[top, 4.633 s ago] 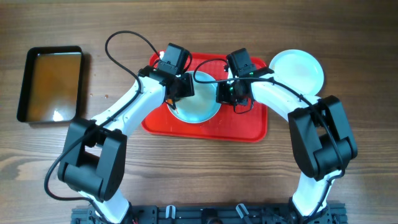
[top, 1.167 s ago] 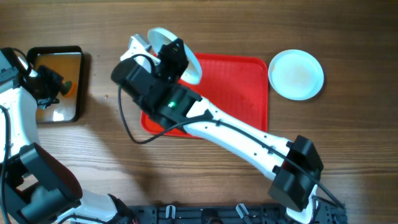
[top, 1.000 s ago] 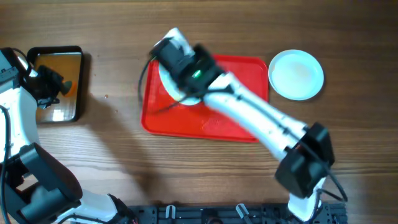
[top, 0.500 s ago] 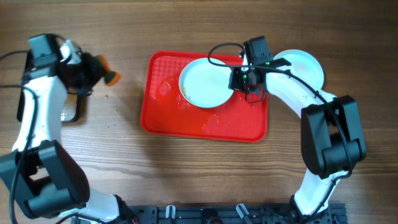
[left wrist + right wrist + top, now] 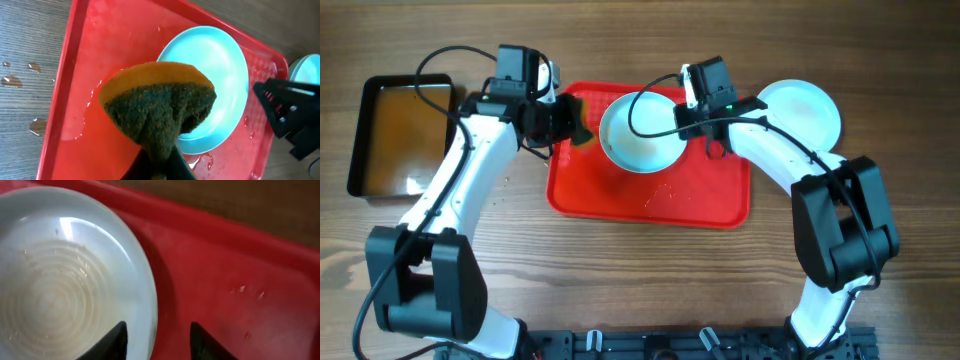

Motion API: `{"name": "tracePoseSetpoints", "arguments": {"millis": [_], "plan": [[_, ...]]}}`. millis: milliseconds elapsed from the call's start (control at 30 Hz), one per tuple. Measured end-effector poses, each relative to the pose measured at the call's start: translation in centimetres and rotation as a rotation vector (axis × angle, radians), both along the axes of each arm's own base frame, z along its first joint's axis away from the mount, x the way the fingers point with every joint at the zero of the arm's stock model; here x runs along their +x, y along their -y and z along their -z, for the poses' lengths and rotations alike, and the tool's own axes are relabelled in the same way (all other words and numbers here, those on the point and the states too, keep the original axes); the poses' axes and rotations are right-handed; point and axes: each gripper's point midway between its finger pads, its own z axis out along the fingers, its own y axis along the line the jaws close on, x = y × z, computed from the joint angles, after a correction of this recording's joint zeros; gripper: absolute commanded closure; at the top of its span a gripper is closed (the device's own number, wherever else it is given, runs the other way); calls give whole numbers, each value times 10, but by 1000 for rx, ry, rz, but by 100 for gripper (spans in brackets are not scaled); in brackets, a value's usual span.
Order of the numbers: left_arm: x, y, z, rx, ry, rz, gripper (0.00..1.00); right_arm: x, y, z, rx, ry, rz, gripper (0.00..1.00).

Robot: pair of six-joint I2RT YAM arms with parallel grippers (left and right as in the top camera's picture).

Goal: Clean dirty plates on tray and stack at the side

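Plate (image 5: 638, 140) lies on the tray (image 5: 700, 195), toward its far edge, with a faint brownish film across its well. Tray is red, textured and wet. Second plate (image 5: 800, 115) sits off the tray on the bench (image 5: 620, 280), near the tray's right corner. Bench is brown wood grain, with droplets (image 5: 12, 80) by the tray's left rim. Black tray (image 5: 390, 195) of brown liquid is at far left.

Right pincer (image 5: 159, 339) is spread, with the plate's right rim between its fingers. Left pincer (image 5: 160, 167) is pinching a sponge (image 5: 160, 110), orange with a dark scouring face, over the tray just beside the plate.
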Motion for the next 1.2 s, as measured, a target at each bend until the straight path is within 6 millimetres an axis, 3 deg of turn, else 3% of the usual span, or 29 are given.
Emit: {"name": "tracePoseSetpoints", "arguments": {"millis": [100,167,200,267,300,400,600,800,933,1133,1200], "plan": [[-2,2,3,17,-4,6,96,15,-2,-4,-42,81,-64,59],[-3,2,3,18,-6,5,96,12,-3,15,-49,42,-84,60],[-3,2,3,18,-6,6,96,9,-5,23,-45,20,-95,66],[-3,2,3,18,-6,5,96,5,-9,34,-24,-13,-112,92],[-3,2,4,18,-8,5,96,1,-11,35,-13,-30,-115,96],[-5,2,4,19,-15,5,96,0,-12,32,35,-65,-53,96],[-4,1,4,22,-14,4,96,-56,-16,39,203,-409,252,96],[-3,3,5,24,-8,9,96,-74,-28,40,247,-502,351,96],[-3,24,26,29,-36,59,96,-74,-27,40,223,-483,381,96],[-16,74,72,48,-100,181,96,-73,-27,40,221,-481,383,96],[-18,79,80,51,-112,196,96,-73,-27,40,219,-479,384,96]]}}
